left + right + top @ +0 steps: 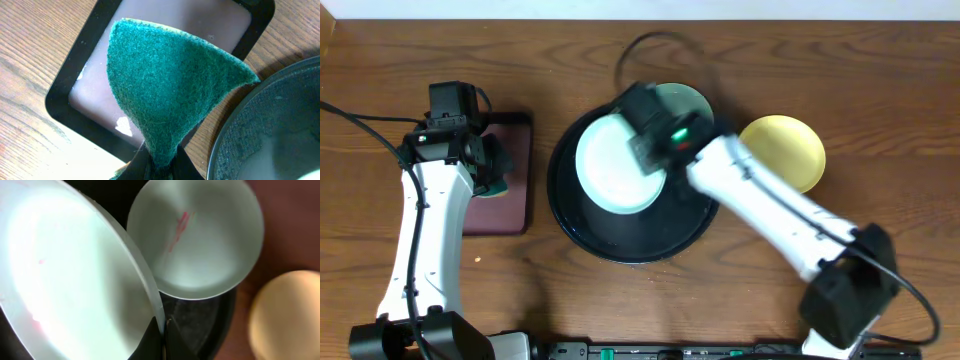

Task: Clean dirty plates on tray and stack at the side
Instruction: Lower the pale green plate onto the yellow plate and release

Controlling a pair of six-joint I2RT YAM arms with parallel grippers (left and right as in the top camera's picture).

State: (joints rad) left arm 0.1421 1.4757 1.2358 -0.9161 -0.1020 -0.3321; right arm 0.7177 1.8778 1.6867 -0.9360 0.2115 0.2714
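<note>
1. The bench (880, 80) carries a round black tray (620, 238). A yellow plate (785, 150) lies just beside it, alone, so nothing is stacked.
2. The rear mint plate (200, 245) on the tray shows a red smear and looks uncleaned.
3. The right claw (162, 330) is clenched on the rim of the front mint plate (612, 168), over the tray.
4. The left claw (160, 167) pinches a green sponge (165, 85) above the maroon tray (90, 92). Most of the wiping looks undone.

I count three plates: two mint plates (617, 165) (692, 100) and one yellow plate (785, 148). There are two trays, one round black tray (620, 245) and one maroon tray (510, 205). Just one green sponge (170, 85) is about.
</note>
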